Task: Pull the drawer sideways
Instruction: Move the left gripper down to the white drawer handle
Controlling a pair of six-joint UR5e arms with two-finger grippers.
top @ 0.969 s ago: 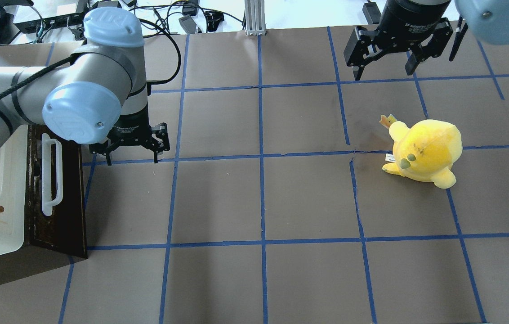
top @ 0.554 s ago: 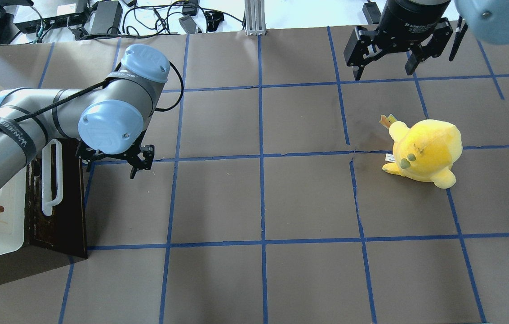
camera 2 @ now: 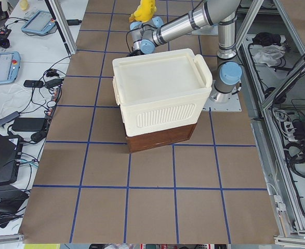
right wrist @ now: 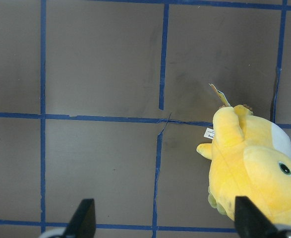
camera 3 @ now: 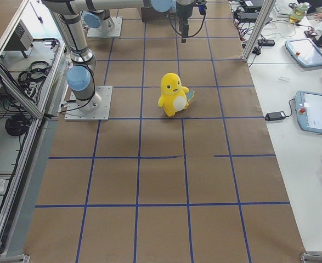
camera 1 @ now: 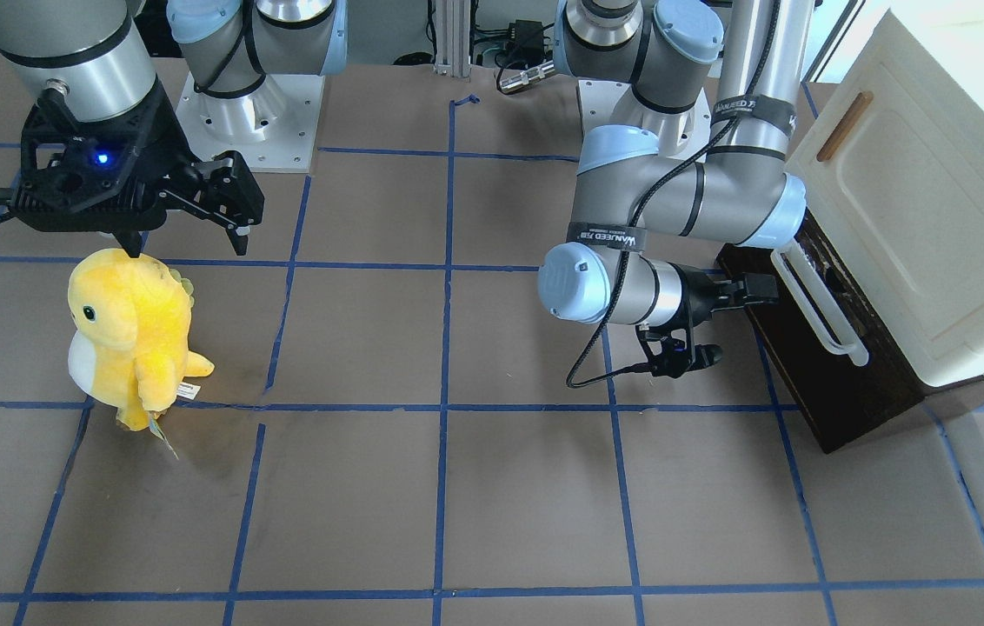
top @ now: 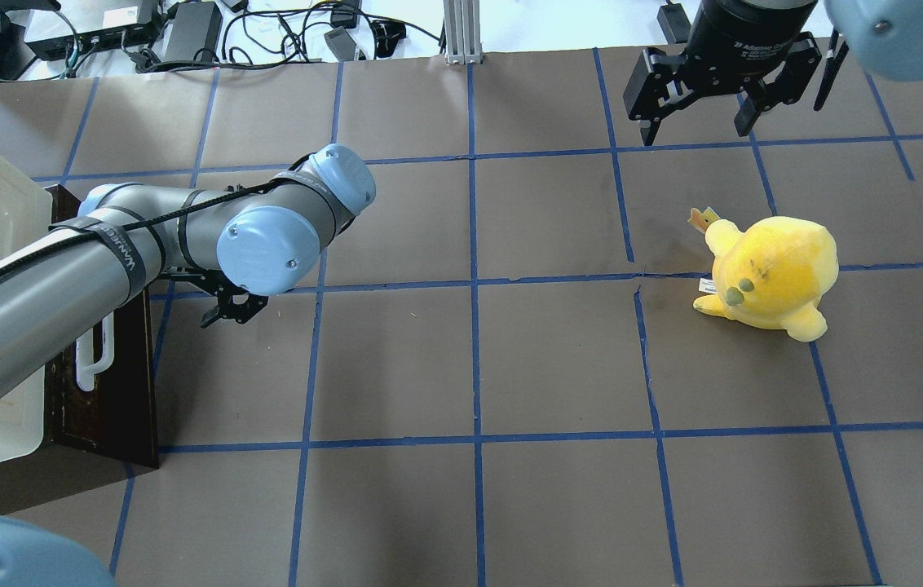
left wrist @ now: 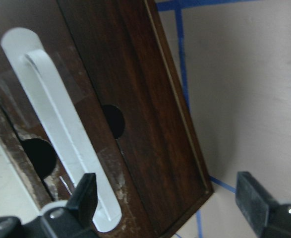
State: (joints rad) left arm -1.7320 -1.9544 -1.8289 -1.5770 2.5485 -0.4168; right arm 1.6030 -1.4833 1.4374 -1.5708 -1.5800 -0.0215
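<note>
The drawer (camera 1: 822, 382) has a dark brown wooden front and a long white bar handle (camera 1: 818, 304), under the cream cabinet (camera 1: 935, 200). It also shows in the overhead view (top: 115, 391) with its handle (top: 94, 367). My left gripper (camera 1: 757, 291) lies sideways, pointing at the drawer front, open and empty. In the left wrist view the gripper (left wrist: 170, 198) faces the brown front (left wrist: 145, 99); the handle (left wrist: 56, 114) ends by one finger (left wrist: 86, 191). I cannot tell if they touch. My right gripper (top: 696, 122) is open and empty, high above the table.
A yellow plush toy (top: 771, 273) stands on the right half of the table, below my right gripper (camera 1: 188, 239), and shows in the right wrist view (right wrist: 254, 168). The cream cabinet (camera 2: 160, 98) stands at the table's left end. Blue tape lines cross the brown table.
My left arm has swung down and turned, so the gripper now points sideways at the drawer front instead of down at the table. Drawer, plush and right arm have not moved.
</note>
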